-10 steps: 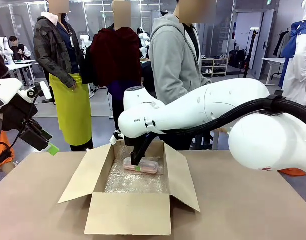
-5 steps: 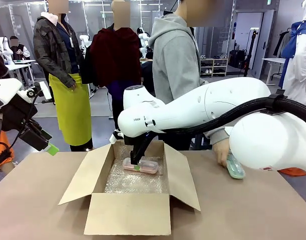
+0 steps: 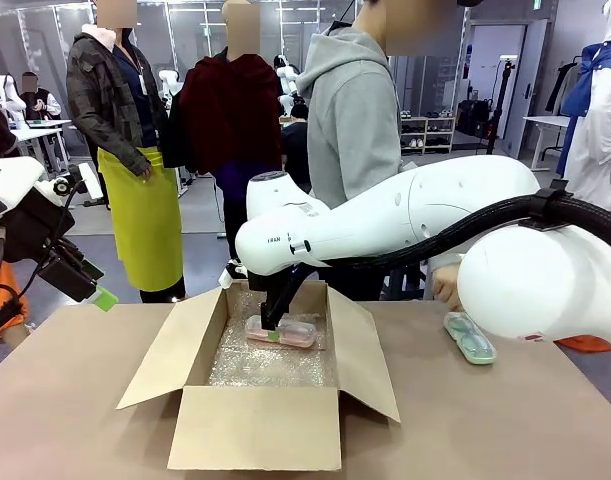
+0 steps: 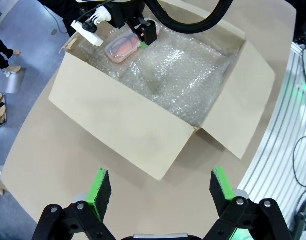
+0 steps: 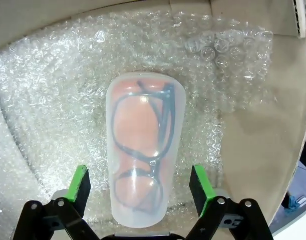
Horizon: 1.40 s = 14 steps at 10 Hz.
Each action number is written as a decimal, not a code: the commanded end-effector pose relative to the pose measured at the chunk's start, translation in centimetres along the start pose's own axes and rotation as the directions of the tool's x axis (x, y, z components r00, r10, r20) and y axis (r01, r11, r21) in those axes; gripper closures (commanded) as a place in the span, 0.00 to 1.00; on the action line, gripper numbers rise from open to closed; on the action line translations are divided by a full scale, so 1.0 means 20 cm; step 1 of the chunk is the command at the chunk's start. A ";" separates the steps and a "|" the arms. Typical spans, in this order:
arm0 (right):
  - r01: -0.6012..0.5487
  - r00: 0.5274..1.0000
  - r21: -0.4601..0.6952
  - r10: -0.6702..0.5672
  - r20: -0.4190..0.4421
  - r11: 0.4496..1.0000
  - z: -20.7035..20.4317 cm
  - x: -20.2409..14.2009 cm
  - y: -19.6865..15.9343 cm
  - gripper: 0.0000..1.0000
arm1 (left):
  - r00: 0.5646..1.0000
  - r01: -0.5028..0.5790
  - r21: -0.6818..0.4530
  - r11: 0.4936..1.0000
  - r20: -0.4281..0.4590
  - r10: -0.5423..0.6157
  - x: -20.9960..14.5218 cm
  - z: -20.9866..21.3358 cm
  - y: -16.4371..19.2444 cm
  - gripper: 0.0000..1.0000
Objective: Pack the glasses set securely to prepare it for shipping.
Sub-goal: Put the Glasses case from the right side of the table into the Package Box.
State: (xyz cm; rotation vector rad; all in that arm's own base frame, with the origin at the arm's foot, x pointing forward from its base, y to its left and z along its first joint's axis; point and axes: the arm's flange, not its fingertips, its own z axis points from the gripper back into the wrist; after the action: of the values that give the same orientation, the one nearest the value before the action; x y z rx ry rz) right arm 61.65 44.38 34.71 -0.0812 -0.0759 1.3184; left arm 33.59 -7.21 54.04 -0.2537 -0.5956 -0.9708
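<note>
Box (image 3: 255, 430) with pink case (image 3: 285, 333) inside

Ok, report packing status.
Left end effector open, above table by the box. Right end effector open, astride pink case on bubble wrap in box. Green case on table, person's hand near it.

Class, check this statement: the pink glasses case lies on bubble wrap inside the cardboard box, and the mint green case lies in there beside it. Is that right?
Not quite. The mint green case lies outside the cardboard box, on the table near the person's hand, as the front view shows. The pink glasses case does lie on bubble wrap inside the box.
</note>
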 end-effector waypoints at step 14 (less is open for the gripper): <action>0.510 0.850 0.089 -0.518 0.102 0.855 0.68 -0.83 -0.07 0.00 | 1.000 -0.007 -0.010 1.000 0.010 0.007 0.00 0.01 -0.01 0.00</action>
State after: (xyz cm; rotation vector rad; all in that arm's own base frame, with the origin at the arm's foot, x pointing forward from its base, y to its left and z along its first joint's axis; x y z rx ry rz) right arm 59.56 29.48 49.39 0.0507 -0.1060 0.8691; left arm 33.59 -7.23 54.03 -0.2525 -0.5949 -0.9710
